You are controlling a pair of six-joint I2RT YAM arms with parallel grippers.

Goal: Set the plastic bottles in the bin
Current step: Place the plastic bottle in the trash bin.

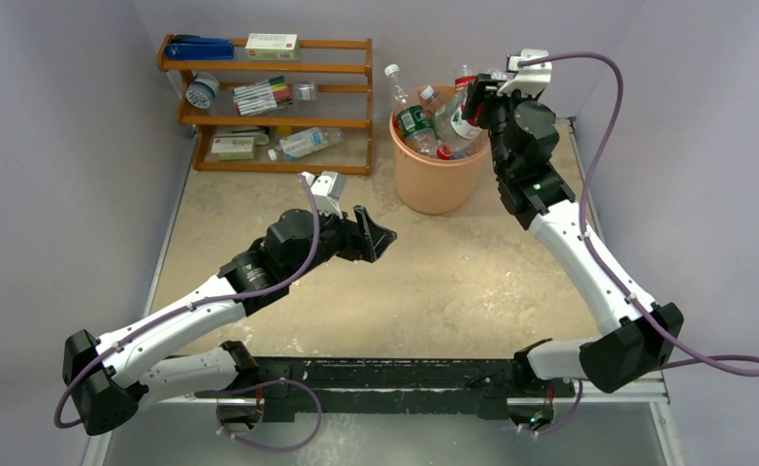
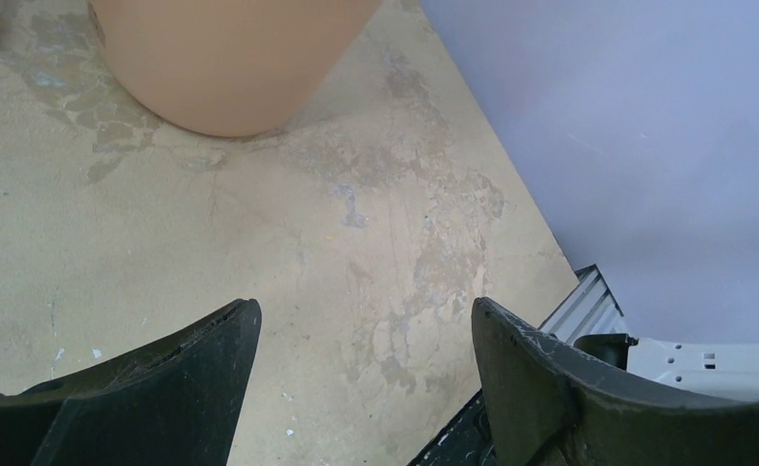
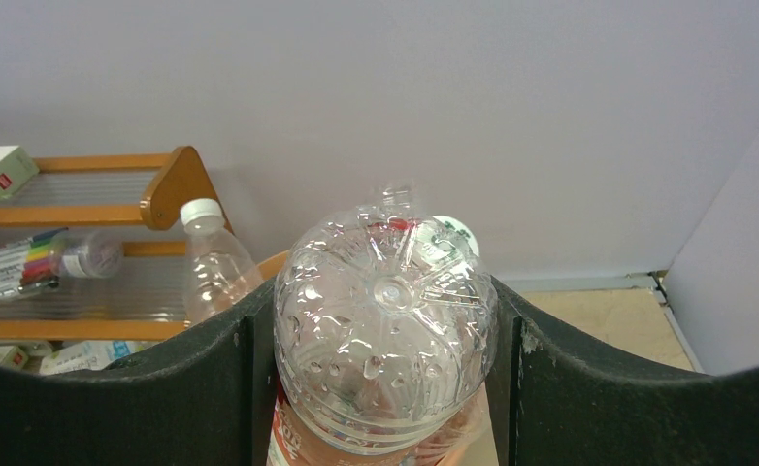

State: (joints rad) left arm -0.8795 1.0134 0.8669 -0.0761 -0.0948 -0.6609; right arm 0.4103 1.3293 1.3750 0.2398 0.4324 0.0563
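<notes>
1. Left gripper (image 1: 376, 233): jaws apart, nothing between them, hovering well above the bare table (image 1: 453, 291), aimed toward the near-left side of the bin.
2. Behind and to the left of it, a wooden shelf (image 1: 269, 68) against the back wall. On a low tier, one clear shelf bottle (image 1: 308, 143) lying on its side, long axis running left to right. Nearer the left arm than the right, by the look of it.
3. Bin (image 1: 439, 180): orange-peach, standing at the back of the table just right of the shelf, crowded with plastic bottles (image 1: 416, 121), necks poking above the rim.
4. Right gripper (image 1: 480, 95): raised over the bin's right rim, clamped on the held bottle (image 3: 385, 320), clear with a red label, fingers (image 3: 191, 388) pressing both flanks.
5. Base of that bottle toward the wrist camera, cap end pointing away and down, so long axis in line with the gripper's reach. Bin mouth apparently right below. Probably only a release needed, with some risk of perching on the pile.
</notes>
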